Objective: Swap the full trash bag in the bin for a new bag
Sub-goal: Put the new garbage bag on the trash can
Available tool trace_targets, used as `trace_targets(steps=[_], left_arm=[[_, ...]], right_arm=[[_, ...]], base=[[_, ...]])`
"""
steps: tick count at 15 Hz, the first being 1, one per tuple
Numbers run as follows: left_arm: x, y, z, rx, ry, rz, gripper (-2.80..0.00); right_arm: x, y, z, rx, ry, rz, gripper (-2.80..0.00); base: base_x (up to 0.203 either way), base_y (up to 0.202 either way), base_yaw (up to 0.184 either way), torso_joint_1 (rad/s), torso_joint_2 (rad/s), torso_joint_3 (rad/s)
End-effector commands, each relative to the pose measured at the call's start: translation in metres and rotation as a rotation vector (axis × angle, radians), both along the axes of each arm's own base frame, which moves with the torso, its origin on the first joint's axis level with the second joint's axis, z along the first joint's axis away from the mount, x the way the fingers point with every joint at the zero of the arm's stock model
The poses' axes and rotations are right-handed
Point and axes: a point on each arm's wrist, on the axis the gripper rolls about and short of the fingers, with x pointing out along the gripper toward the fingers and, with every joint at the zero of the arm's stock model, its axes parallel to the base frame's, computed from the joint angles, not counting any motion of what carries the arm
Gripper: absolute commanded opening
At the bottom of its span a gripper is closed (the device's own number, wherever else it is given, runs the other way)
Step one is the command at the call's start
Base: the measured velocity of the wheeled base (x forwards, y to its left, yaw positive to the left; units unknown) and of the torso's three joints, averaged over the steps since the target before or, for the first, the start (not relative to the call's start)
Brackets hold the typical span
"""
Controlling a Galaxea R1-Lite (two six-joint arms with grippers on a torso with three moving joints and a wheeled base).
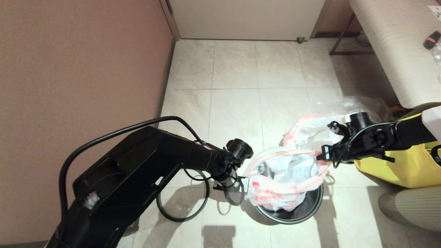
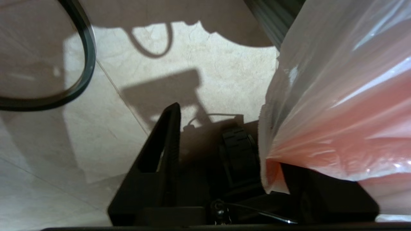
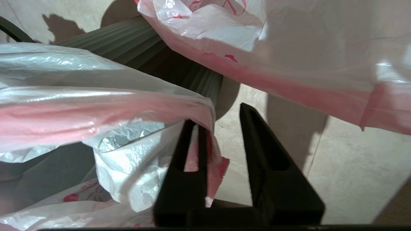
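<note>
The bin (image 1: 296, 215), small, round and dark, stands on the tiled floor between my two arms. In it sits the new bag (image 1: 275, 193), white film with a pink rim and red print, its mouth pulled wide above the bin's rim. My left gripper (image 1: 241, 182) is at the bag's left edge, open, with the rim film (image 2: 337, 112) resting against one finger. My right gripper (image 1: 322, 155) is at the right edge, also open, with the rim (image 3: 96, 106) draped on one finger (image 3: 189, 160). Behind the bin lies the full trash bag (image 1: 303, 132), bulging; its contents do not show.
A big yellow bag (image 1: 396, 168) sits to the right of the bin, under my right arm. A colourless clear bag (image 1: 365, 103) lies behind it, below a pale bench (image 1: 396, 44). A brown wall (image 1: 69, 69) closes the left side. A black ring lies by my left arm.
</note>
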Motion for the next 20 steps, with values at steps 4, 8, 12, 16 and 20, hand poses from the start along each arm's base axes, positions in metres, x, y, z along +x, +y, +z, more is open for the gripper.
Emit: trace_targets(steps=[4,8,12,16,20], left_arm=[[-0.017,0.012,0.023,-0.014,0.006,0.038,0.00],[-0.056,0.043,0.061,-0.032,-0.004,0.049,0.00],[-0.096,0.067,0.098,-0.108,-0.086,0.028,-2.80],[-0.074,0.055,0.114,-0.206,-0.166,0.002,-2.80],[0.004,0.051,0.082,-0.221,-0.160,0.000,-2.80]], right_arm=[[-0.026,0.002,0.029,0.004,-0.029,0.001,0.00],[-0.071,0.003,0.062,0.034,-0.056,-0.011,0.00],[-0.130,0.011,0.096,0.142,-0.095,0.011,0.00],[-0.150,0.017,0.105,0.197,-0.072,-0.007,-2.80],[-0.121,0.021,0.097,0.197,0.010,-0.020,-2.80]], base=[[0.000,0.000,0.000,0.000,0.00,0.000],[0.000,0.000,0.000,0.000,0.00,0.000],[0.000,0.000,0.000,0.000,0.00,0.000],[0.000,0.000,0.000,0.000,0.00,0.000],[0.000,0.000,0.000,0.000,0.00,0.000]])
